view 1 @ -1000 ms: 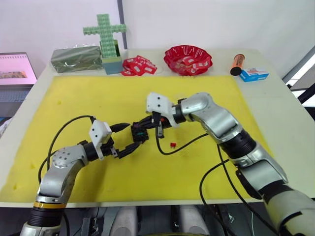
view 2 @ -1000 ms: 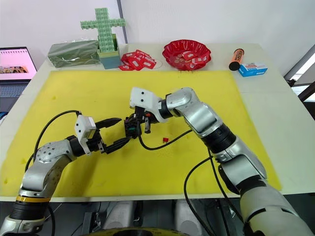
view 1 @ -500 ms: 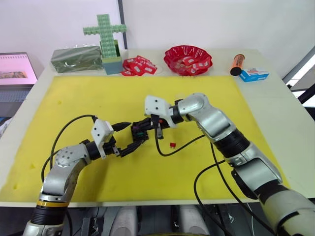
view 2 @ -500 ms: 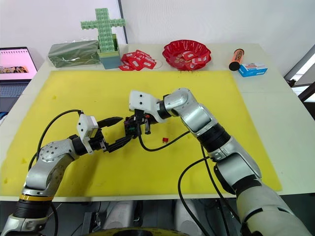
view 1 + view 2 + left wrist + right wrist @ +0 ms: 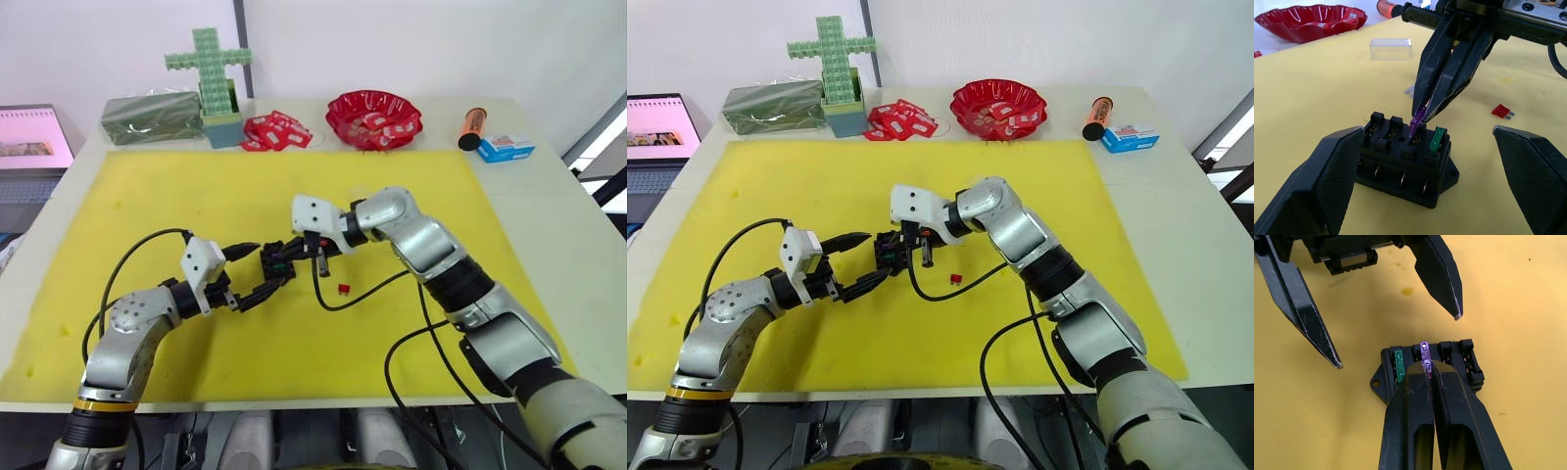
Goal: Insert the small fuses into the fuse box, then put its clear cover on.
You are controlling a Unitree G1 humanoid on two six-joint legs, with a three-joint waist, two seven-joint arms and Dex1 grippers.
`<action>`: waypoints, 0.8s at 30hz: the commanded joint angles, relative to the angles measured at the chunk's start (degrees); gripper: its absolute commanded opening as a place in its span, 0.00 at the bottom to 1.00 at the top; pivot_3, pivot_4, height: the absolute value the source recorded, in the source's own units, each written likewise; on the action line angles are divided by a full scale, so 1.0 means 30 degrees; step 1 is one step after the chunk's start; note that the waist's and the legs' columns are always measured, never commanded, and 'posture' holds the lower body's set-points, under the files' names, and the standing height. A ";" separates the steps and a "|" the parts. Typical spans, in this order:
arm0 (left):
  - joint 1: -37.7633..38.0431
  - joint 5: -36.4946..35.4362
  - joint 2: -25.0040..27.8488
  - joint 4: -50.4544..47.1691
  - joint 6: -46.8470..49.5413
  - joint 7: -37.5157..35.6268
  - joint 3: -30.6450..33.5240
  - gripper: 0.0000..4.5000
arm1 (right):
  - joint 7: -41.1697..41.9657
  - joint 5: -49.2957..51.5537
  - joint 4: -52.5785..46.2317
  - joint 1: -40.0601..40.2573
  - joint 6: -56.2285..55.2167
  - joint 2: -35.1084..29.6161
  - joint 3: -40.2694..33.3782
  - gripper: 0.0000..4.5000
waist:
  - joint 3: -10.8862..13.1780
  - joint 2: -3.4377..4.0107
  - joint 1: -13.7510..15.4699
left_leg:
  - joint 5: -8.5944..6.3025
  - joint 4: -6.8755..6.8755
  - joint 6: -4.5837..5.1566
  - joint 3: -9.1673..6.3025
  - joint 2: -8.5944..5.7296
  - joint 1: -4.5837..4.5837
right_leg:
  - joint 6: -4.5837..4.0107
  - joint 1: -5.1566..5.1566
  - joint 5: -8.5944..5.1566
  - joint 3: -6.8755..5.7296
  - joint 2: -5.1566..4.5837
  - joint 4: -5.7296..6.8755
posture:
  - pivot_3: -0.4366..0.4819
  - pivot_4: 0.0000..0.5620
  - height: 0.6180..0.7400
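Observation:
The black fuse box (image 5: 1405,164) sits on the yellow mat between the spread fingers (image 5: 1327,181) of my open left gripper (image 5: 877,257). A green fuse (image 5: 1436,139) stands in one end slot. My right gripper (image 5: 1427,366) is shut on a purple fuse (image 5: 1417,121), held tilted with its tip at the slot beside the green one. A red fuse (image 5: 1501,111) lies loose on the mat to the right of the box. A pale fuse (image 5: 1409,90) lies behind the box, with the clear cover (image 5: 1391,49) farther back on the mat.
Along the table's back edge stand a red bowl (image 5: 373,117), red-white packets (image 5: 276,130), a green block cross (image 5: 208,69), a green bag (image 5: 152,116), an orange tube (image 5: 472,127) and a blue box (image 5: 506,148). A black cable (image 5: 362,291) loops beside the red fuse.
My right gripper has shifted slightly right over the fuse box with the purple fuse still in it. The left gripper has crept a little closer around the box.

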 commanded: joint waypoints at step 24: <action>0.0332 -0.0008 0.0037 -0.0200 -0.0466 0.0127 0.0176 0.99 | 0.0556 -0.1080 0.1434 -0.0829 -0.1396 0.0810 -0.0327 0.00 | 0.0000 0.0000 -0.0006 | 0.0000 -0.0001 -0.0001 -0.0004 0.0003 0.0004 | -0.0002 -0.0002 -0.0001 -0.0001 0.0000 0.0009 | 0.48 0.27 1.00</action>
